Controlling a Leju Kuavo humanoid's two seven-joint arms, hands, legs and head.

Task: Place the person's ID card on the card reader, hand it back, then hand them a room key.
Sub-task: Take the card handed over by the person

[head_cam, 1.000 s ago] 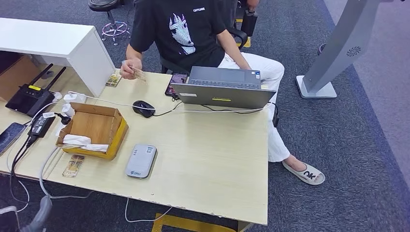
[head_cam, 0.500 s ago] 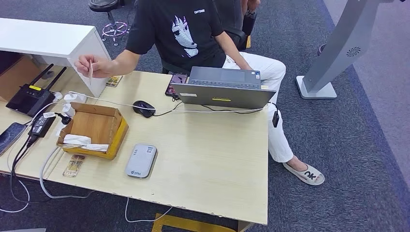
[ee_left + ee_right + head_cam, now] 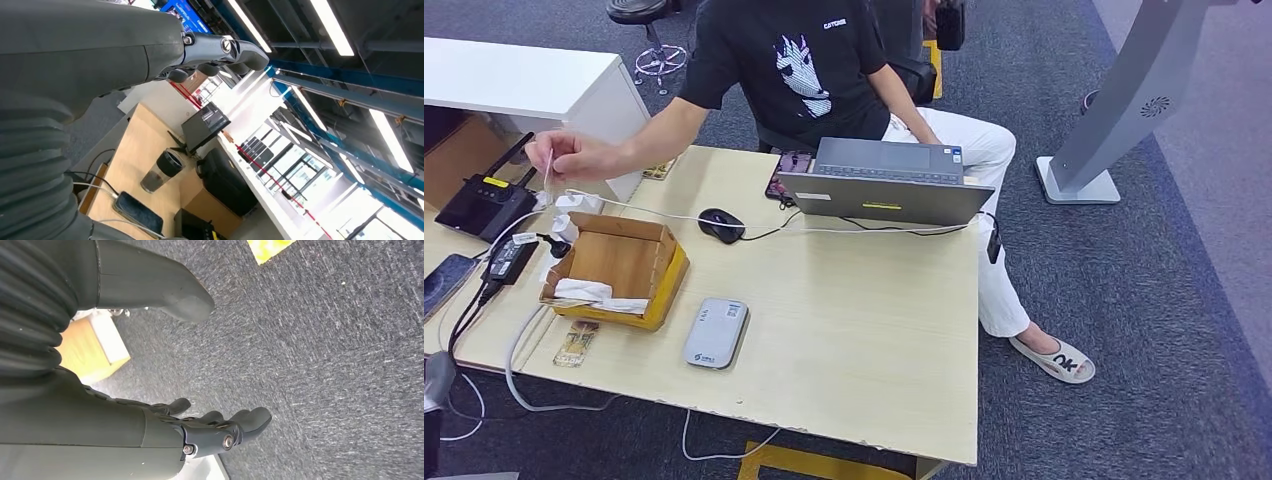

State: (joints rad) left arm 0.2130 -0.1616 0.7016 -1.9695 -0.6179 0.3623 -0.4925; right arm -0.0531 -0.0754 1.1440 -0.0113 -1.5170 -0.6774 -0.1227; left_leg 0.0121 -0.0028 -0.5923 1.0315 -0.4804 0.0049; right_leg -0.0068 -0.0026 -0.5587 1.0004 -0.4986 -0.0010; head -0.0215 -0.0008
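The person (image 3: 809,70) sits across the wooden table (image 3: 864,330) and stretches an arm toward my left. Their hand (image 3: 572,156) pinches the ID card (image 3: 547,176), seen edge-on above the router. The grey card reader (image 3: 716,333) lies near the table's front edge. A patterned card (image 3: 576,343) lies left of the reader, and another card (image 3: 660,165) rests by the white cabinet. My left hand (image 3: 220,52) has its fingers stretched out with nothing in them; a grey bit of that arm (image 3: 437,378) shows at the lower left. My right hand (image 3: 210,427) hangs open over the carpet.
An open cardboard box (image 3: 616,268) stands behind the reader, with a mouse (image 3: 721,224), a laptop (image 3: 886,183) and cables around it. A router (image 3: 486,203), a power adapter (image 3: 509,258) and a phone (image 3: 444,282) crowd the left. A white cabinet (image 3: 534,90) stands at the far left.
The person picked the card up near the cabinet and swung it out to my left, over the router. My left arm has shifted at the lower left corner.
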